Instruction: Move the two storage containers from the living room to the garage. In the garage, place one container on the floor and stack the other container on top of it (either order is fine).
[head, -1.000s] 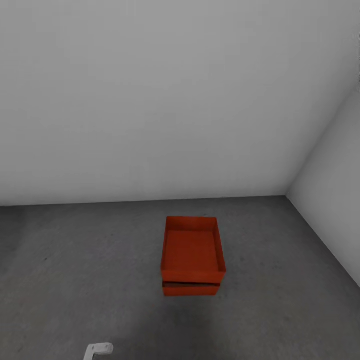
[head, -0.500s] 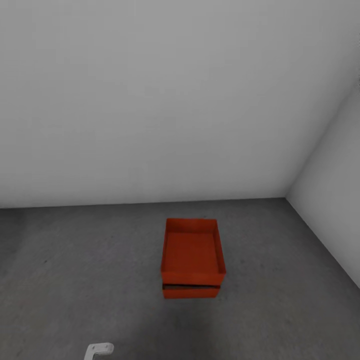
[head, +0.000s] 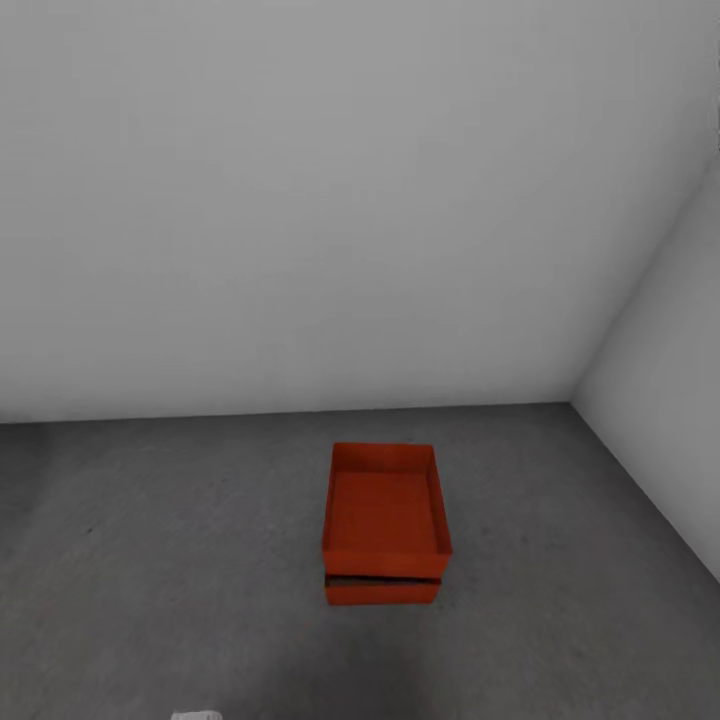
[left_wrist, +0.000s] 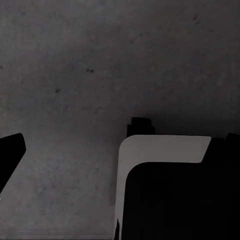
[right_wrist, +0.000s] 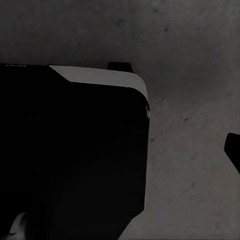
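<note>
The two storage containers sat stacked on the garage floor near the wall; backing off gently seemed wise (neither hand's state could be told).

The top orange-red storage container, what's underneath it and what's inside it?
The top storage container sits on the second storage container, which rests on the dark grey concrete floor. The top one looks empty. The lower one's interior is covered, apart from a dark gap between them.
</note>
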